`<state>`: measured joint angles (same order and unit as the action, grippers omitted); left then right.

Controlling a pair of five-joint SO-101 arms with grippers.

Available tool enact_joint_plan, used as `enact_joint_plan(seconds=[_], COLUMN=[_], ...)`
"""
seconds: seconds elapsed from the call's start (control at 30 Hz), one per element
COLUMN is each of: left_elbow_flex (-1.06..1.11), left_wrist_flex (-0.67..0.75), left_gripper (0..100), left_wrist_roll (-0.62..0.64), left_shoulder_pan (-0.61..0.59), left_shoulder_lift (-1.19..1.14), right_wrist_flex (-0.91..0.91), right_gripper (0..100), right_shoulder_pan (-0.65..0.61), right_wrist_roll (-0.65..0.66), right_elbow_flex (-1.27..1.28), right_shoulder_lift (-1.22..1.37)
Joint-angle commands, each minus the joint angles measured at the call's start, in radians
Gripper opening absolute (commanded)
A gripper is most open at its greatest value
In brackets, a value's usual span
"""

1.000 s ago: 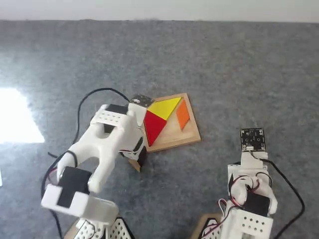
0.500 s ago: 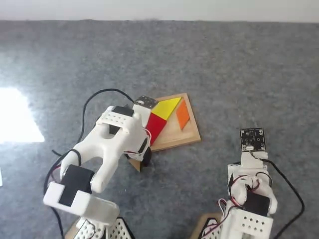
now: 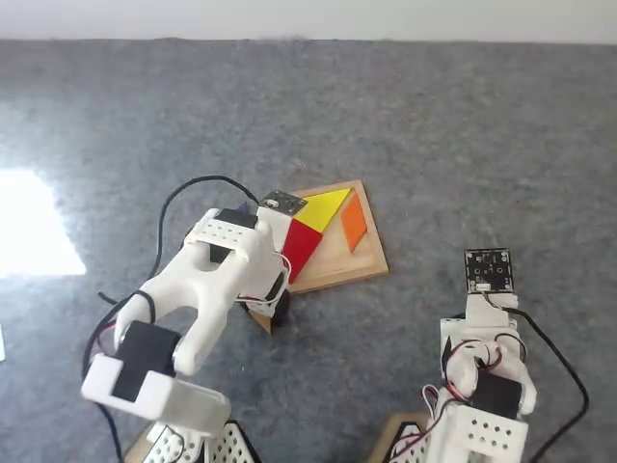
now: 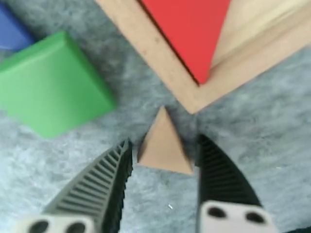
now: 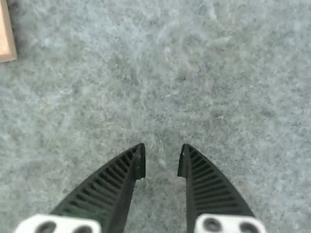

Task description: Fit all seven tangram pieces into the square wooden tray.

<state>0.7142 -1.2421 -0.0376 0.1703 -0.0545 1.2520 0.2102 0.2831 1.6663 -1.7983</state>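
Left gripper, jaws apart, straddles a small tan triangle lying on the grey counter just beside the wooden tray corner; right gripper, jaws apart, sits well away.

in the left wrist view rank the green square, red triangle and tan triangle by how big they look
1. green square
2. red triangle, but it runs off the picture's edge, so its place against the green square is unsure
3. tan triangle, clearly the smallest
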Motion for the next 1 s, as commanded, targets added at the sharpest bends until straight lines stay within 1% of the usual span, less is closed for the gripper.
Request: enact_joint_plan(seconds=[0.0, 0.23, 0.43, 0.87, 0.97], left_elbow_flex=[0.010, 0.010, -0.064, -0.510, -0.659], left_wrist_flex=[-0.020, -0.021, -0.092, -0.417, -0.471], left_gripper=[12, 7, 6, 6, 6], left_wrist_roll=[-0.006, -0.011, -0.014, -0.003, 0.034], left_shoulder_pan=[-0.005, -0.005, -0.005, -0.006, -0.003], left_shoulder_lift=[0.002, 0.008, 0.012, 0.012, 0.011], right_wrist_flex=[-0.008, -0.008, -0.008, -0.008, -0.008], right_gripper=[13.7, 13.7, 13.7, 13.7, 13.7], right_shoulder_pan=[0.004, 0.004, 0.004, 0.004, 0.004], right_wrist_roll=[0.008, 0.008, 0.008, 0.008, 0.008], right_elbow_flex=[0.017, 0.017, 0.017, 0.017, 0.017], right_shoulder_lift=[-0.008, -0.008, -0.008, -0.008, -0.008])
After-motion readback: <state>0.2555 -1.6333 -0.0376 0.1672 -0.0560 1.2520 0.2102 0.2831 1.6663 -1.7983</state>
